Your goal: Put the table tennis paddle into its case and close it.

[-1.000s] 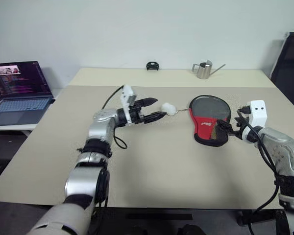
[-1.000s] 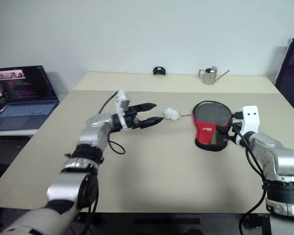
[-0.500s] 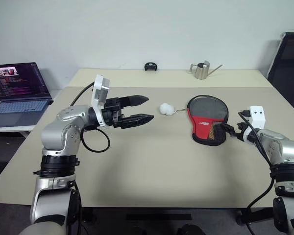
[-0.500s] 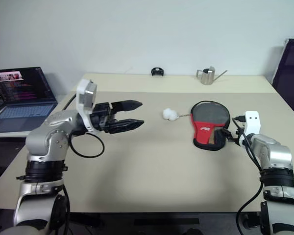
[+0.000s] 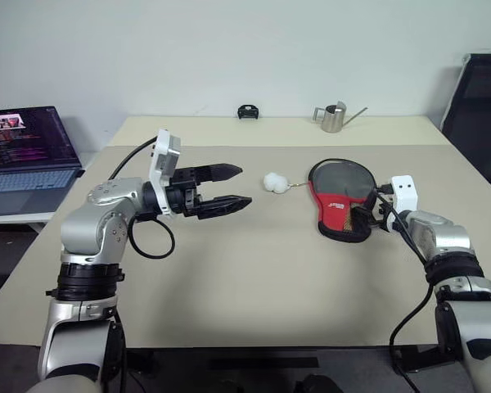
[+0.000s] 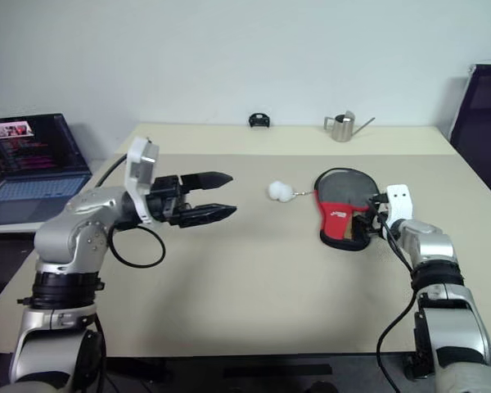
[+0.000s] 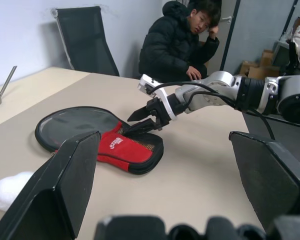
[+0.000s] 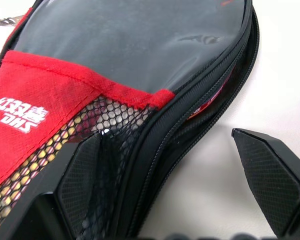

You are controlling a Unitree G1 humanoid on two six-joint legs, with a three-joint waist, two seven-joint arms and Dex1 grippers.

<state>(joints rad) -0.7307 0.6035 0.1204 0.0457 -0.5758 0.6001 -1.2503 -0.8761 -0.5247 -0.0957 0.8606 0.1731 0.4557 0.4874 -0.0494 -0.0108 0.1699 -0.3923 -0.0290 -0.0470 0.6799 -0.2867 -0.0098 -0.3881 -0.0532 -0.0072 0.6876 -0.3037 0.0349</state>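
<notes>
The right wrist view brings the case (image 8: 115,75) up close: a clear dark window over the round end, a red cloth panel with white lettering, black mesh below it, and the zip running along the edge, with a sliver of red showing through a gap in that edge. Whether that sliver is the paddle's rim cannot be told. The left wrist view adds a person in a black jacket (image 7: 177,42) seated beyond the right side of the table beside a black chair (image 7: 85,40).

From the head views, a beige table (image 5: 254,270) stands against a pale wall. On its far edge sit a small metal watering can (image 5: 334,117) and a small black object (image 5: 246,111). A laptop (image 5: 20,155) is open on a lower desk to the left.

The case lies flat on the right part of the table, round end far, narrow end near. A white ball of fluff (image 5: 273,182) lies just left of it.

The right gripper (image 5: 373,219) is released, low at the case's near right edge, one finger against the mesh side and the other over bare table. The left gripper (image 5: 233,186) is also released and empty, held above the table left of centre, pointing right toward the white ball and well apart from the case.
</notes>
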